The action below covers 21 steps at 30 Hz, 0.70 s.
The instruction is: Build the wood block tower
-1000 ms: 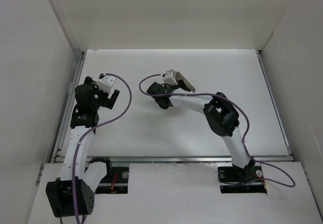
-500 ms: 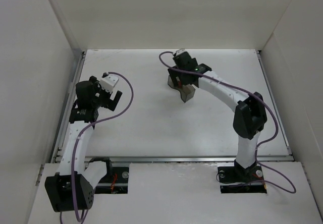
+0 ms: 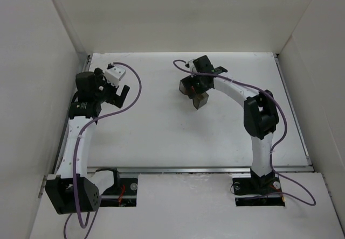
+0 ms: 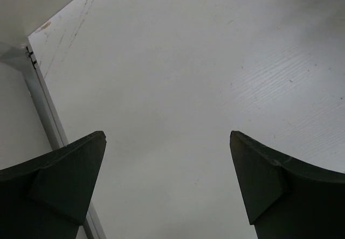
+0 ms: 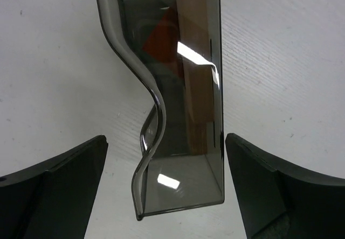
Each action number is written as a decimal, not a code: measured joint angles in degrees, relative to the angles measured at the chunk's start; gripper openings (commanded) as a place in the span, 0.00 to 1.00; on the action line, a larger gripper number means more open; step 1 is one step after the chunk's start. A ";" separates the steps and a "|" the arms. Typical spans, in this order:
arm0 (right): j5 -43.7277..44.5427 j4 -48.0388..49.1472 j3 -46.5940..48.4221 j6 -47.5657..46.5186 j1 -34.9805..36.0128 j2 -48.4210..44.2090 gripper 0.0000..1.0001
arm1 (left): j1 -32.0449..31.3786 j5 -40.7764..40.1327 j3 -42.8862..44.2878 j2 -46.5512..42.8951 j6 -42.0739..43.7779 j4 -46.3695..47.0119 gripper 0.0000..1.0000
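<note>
Right end effector (image 5: 165, 138) jaws apart, astride grey bin (image 5: 188, 88); left end effector (image 4: 167, 134) apart, hovering.

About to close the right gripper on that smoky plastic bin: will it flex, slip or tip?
Probably stiff enough but slippery: the bin has thin, glossy walls with bright glints. Likely light, so it may slide on the smooth table if nudged. The block seen through its wall could shift when it is tilted.
</note>
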 measured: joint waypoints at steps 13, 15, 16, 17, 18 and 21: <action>-1.90 2.86 0.92 -0.33 -0.68 1.84 0.22 | 0.00 0.28 0.15 0.61 -1.16 -0.42 0.91; -1.66 2.89 0.92 -0.31 -0.68 1.84 0.14 | 0.00 0.20 0.07 0.61 -0.92 -0.52 0.86; -1.33 2.97 0.92 -0.31 -0.68 1.84 0.11 | 0.00 0.20 -0.07 0.61 -0.85 -0.46 0.81; -0.90 2.99 0.92 -0.26 -0.68 1.84 0.05 | 0.00 0.17 -0.22 0.61 -0.79 -0.52 0.78; -0.07 2.97 0.92 -0.11 -0.63 1.84 0.00 | 0.00 0.17 -0.37 0.61 -0.59 -0.61 0.77; 4.46 3.13 0.85 0.98 0.17 1.62 0.00 | 0.00 0.04 -1.20 0.61 -0.26 -0.68 0.77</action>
